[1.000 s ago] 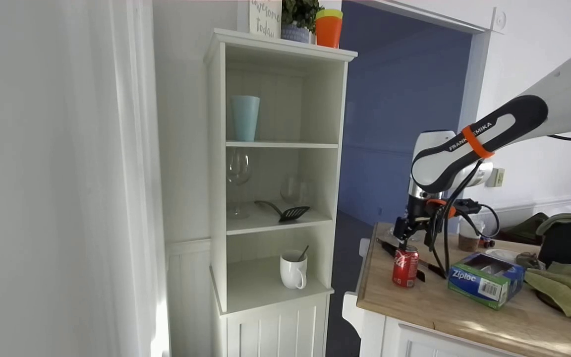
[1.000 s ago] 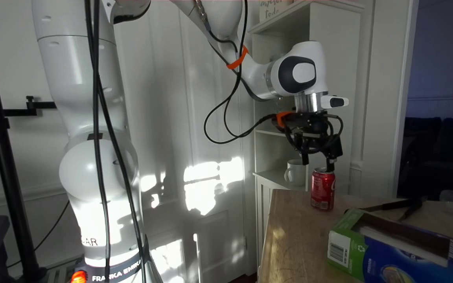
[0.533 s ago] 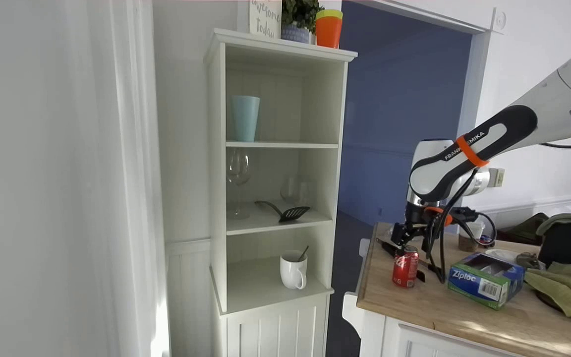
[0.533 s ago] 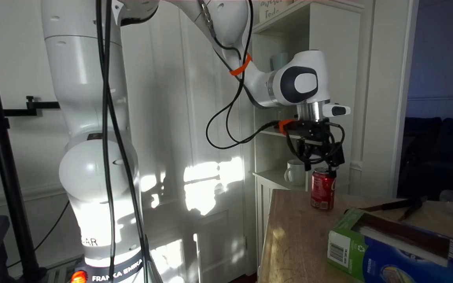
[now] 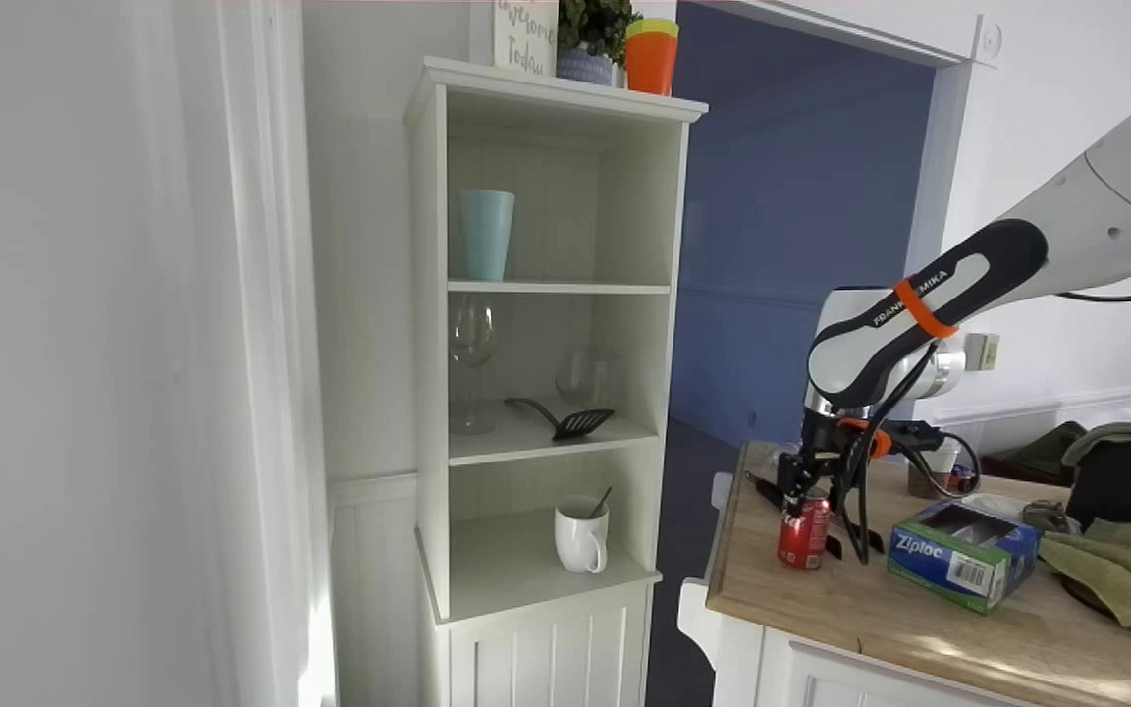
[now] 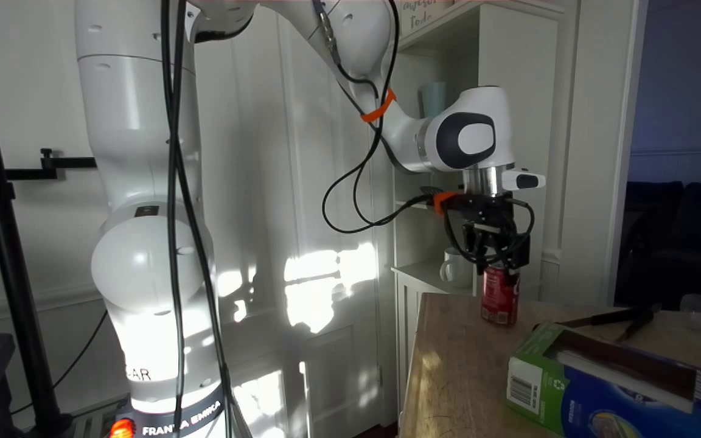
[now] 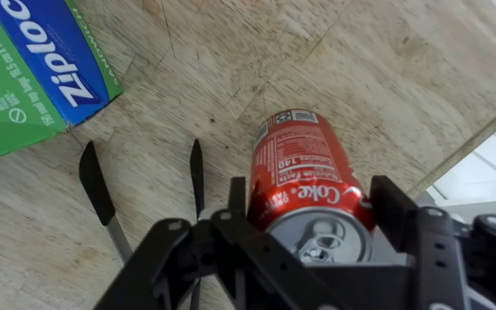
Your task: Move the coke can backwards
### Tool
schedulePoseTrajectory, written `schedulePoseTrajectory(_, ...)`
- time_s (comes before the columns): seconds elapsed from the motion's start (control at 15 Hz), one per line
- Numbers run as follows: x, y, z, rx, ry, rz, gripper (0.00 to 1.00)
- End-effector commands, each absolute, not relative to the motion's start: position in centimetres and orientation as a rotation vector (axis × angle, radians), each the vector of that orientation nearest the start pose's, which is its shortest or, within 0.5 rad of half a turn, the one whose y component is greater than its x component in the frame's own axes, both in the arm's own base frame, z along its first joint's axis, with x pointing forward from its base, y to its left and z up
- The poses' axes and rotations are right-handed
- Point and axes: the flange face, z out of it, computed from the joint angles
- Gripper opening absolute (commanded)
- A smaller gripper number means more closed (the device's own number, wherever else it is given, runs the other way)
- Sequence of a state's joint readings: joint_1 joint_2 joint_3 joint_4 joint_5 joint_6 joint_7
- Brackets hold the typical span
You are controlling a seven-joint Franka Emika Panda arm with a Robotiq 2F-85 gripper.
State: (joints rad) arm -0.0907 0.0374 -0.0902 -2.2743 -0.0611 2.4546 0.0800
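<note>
The coke can (image 7: 299, 150), red with a silvery top, stands upright on the wooden table (image 7: 179, 99). It also shows in both exterior views, near the table corner (image 5: 803, 542), (image 6: 499, 301). From above, my gripper (image 7: 311, 196) straddles the can's upper part, one black finger (image 7: 237, 192) against one side and the opposite finger (image 7: 388, 204) against the other. No gap to speak of shows between the fingers and the can wall. Part of the lid is hidden behind the gripper's linkage.
A Ziploc box (image 5: 963, 555) lies near the can, and two dark-handled utensils (image 7: 95, 183) lie beside it. The table's edge (image 7: 454, 155) runs close to the can's other side. A green cloth (image 5: 1125, 570) and a white cabinet (image 5: 546, 599) are farther off.
The arm has come down over the can, and the fingers, which stood wider apart, have drawn together around its top. The can stands in the same place.
</note>
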Motion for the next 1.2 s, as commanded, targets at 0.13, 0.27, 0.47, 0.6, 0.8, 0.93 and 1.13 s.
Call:
schedulePoseTrajectory(0.13,53.3,-10.3,35.9,-3.158,0.387,-0.297,0.43)
schedulePoseTrajectory(0.27,53.4,-10.8,37.4,-3.165,0.413,-0.325,0.42)
schedulePoseTrajectory(0.47,54.2,-14.0,42.5,-3.142,0.562,-0.415,0.42)
schedulePoseTrajectory(0.6,55.1,-17.4,46.2,-3.136,0.685,-0.476,0.42)
schedulePoseTrajectory(0.8,56.1,-24.1,51.1,-3.079,0.948,-0.538,0.42)
schedulePoseTrajectory(0.93,56.1,-28.6,53.6,-3.036,1.12,-0.559,0.42)
schedulePoseTrajectory(1.13,55.7,-34.9,55.8,-2.964,1.373,-0.566,0.42)
